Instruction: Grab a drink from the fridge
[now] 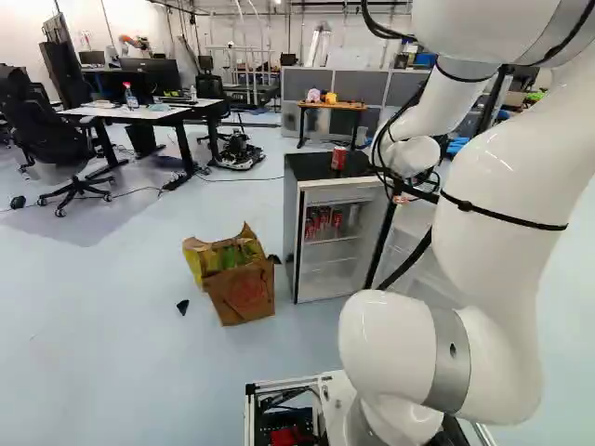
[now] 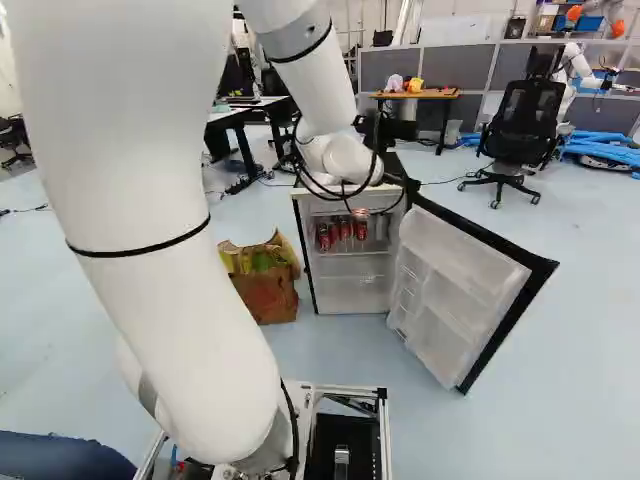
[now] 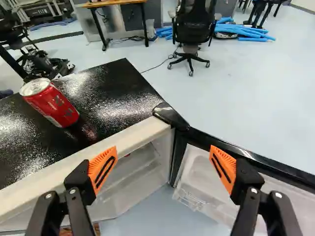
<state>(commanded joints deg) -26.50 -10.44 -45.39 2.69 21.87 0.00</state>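
Past the wrist in the right base view, a black part of the gripper point(image 2: 400, 130) shows, its fingertips hidden. In the wrist view the gripper point(image 3: 162, 169) is open, nothing between its orange pads; the fridge's hinge corner lies ahead of the gap. The small fridge point(image 1: 292, 232) stands with its door point(image 2: 460, 290) swung wide. Several red cans point(image 2: 345, 231) sit on its upper shelf beside a silver can point(image 2: 381, 228). Another red can point(image 3: 51, 103) stands upright on the black fridge top point(image 3: 110, 93), ahead of the left finger and apart from it.
A brown paper bag point(image 1: 244, 290) with yellow-green contents stands on the floor beside the fridge. The opened door juts toward the base's side. Farther off are an office chair point(image 2: 518, 130), a wooden-topped table point(image 2: 415, 95), desks point(image 1: 130, 112) and another robot point(image 2: 578, 68).
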